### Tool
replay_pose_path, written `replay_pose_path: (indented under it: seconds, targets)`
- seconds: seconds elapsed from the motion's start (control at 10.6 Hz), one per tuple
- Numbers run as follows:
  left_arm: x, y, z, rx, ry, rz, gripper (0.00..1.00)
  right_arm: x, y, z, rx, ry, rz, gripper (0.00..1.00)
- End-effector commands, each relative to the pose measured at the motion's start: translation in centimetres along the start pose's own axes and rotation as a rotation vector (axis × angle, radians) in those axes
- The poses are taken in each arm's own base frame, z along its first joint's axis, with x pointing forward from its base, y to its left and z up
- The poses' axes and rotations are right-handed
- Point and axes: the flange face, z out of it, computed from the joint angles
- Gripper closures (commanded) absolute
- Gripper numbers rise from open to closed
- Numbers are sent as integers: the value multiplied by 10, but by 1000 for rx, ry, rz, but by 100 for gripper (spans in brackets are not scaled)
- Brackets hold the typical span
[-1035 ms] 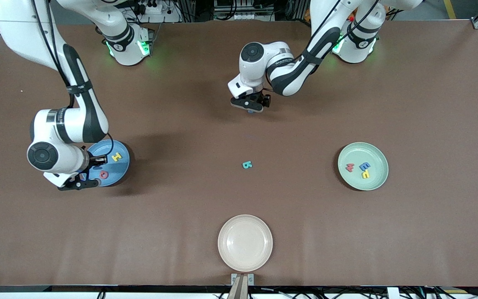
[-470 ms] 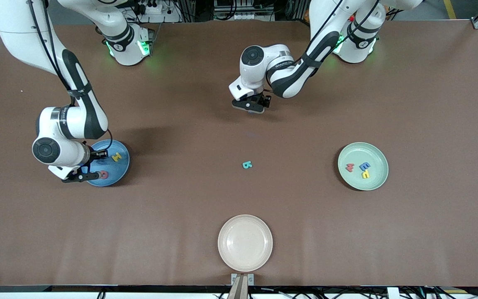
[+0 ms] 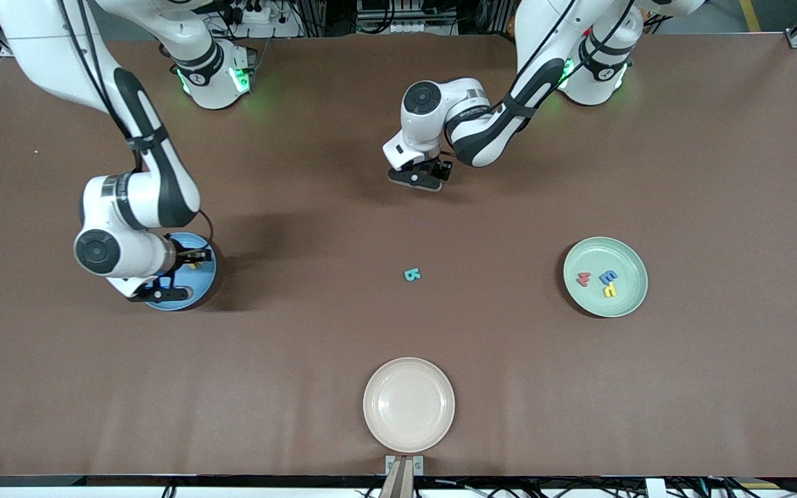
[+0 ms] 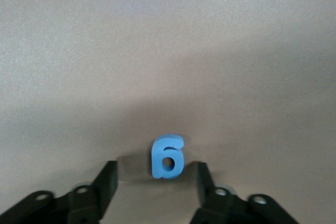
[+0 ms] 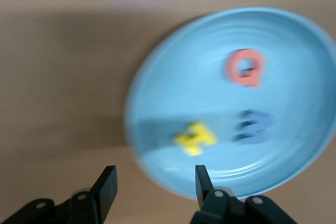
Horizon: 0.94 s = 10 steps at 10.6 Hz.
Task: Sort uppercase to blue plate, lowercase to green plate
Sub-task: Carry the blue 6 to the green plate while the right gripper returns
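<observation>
Between the open fingers of my left gripper [image 4: 155, 166] a blue lowercase g [image 4: 168, 157] lies flat on the table, with a gap on each side of it. In the front view that gripper [image 3: 418, 178] is low over the table near the robots' bases and hides the g. My right gripper [image 5: 154, 169] is open and empty over the blue plate [image 5: 173, 87], which holds a red Q [image 5: 244, 67], a yellow H [image 5: 195, 139] and a blue W [image 5: 254, 127]. The teal R [image 3: 411, 274] lies alone mid-table. The green plate [image 3: 630, 297] holds a red w [image 3: 583, 279], a blue E-like letter [image 3: 608, 277] and a yellow h [image 3: 609, 290].
A cream plate [image 3: 409, 404] sits at the table edge nearest the front camera, between the two coloured plates. The right arm's wrist [image 3: 122, 252] covers much of the blue plate [image 3: 203, 277] in the front view.
My right gripper has opened and shifted across the blue plate toward the left arm's end. My left gripper has sunk closer to the table, its fingers drawing nearer together.
</observation>
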Motion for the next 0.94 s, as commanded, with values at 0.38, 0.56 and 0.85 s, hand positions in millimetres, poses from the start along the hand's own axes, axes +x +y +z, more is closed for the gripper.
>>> replay_pose_path:
  seconds: [0.38, 0.56, 0.85]
  targets:
    - [5, 2, 0, -18, 20, -16, 81, -54, -188, -33, 93, 103, 336, 36]
    - [16, -9, -13, -20, 44, -64, 100, -64, -243, -46, 136, 134, 468, 36]
    - [47, -51, -71, 39, 111, -148, 100, -70, -311, -40, 175, 131, 641, 36]
